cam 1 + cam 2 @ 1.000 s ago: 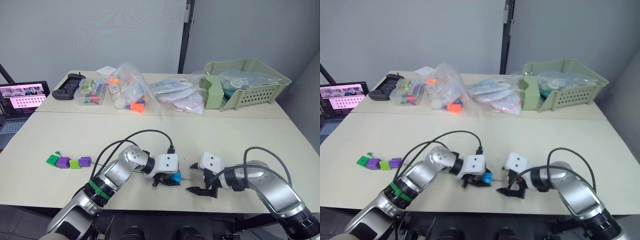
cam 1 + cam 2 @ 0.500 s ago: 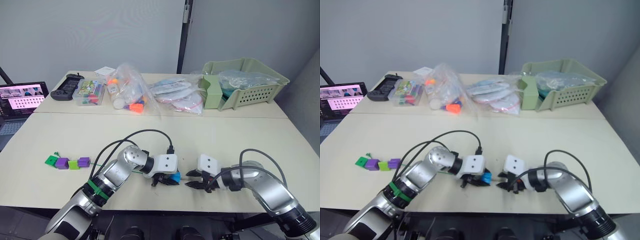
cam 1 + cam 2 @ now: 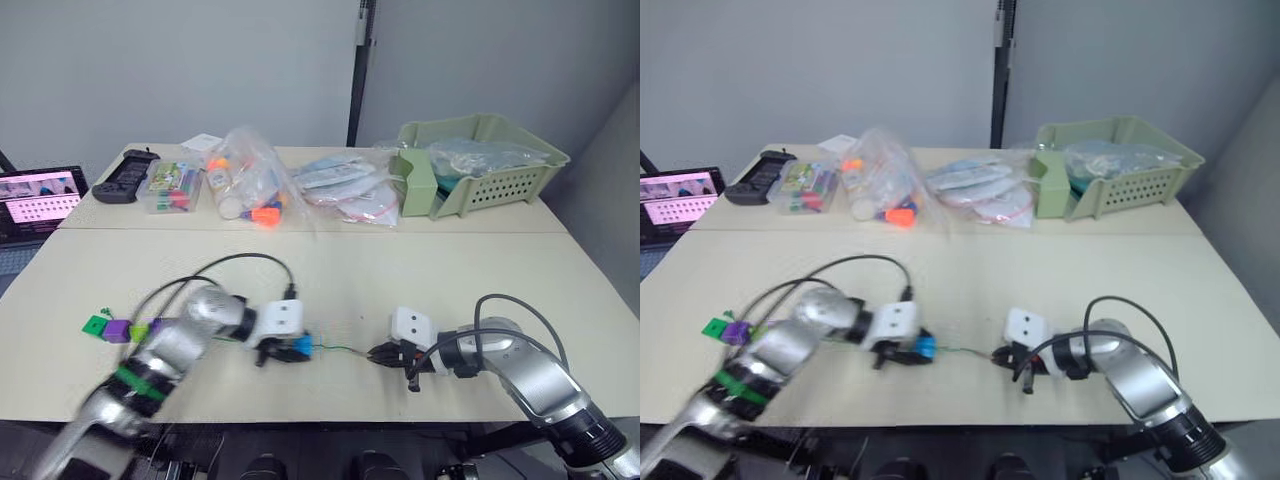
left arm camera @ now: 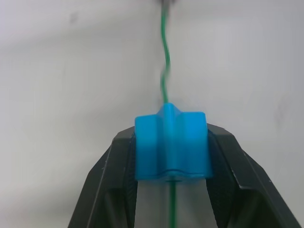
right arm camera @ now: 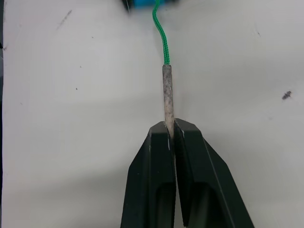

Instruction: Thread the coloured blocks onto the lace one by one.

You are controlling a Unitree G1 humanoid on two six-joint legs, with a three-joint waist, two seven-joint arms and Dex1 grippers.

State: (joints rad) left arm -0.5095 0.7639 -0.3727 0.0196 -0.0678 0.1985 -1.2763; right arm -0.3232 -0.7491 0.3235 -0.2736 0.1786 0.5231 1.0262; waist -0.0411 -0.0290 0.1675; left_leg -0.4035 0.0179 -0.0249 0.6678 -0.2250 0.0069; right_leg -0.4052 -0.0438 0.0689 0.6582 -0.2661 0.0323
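- The blue block (image 4: 172, 145) is seen gripped on its two sides by the left gripper (image 3: 285, 350); the lace (image 4: 165, 71) passes through its centre and comes out on the far side.
- The lace is a thin green cord with a stiff pale tip (image 5: 167, 92); that tip is pinched between the closed fingers of the right gripper (image 3: 384, 355).
- Between the two grippers the lace lies slightly wavy along the near table (image 3: 420, 275), close to its front edge.
- Further left, a dark green block (image 3: 95, 324), a purple block (image 3: 118, 331) and a light green block (image 3: 139, 331) are lined up touching one another, near the table's left edge.
- A second purple block is partly masked by the blurred left arm and cannot be made out clearly.
- Bare tabletop lies open behind the grippers and to the right of the right gripper.
- On the far table are noted a clear marker case (image 3: 174, 186), a plastic bag with orange pieces (image 3: 248, 185), flat clear packets (image 3: 345, 190), a green basket (image 3: 480, 165) and a black controller (image 3: 121, 175).
- A laptop screen (image 3: 38, 195) is cut off at the left frame edge.
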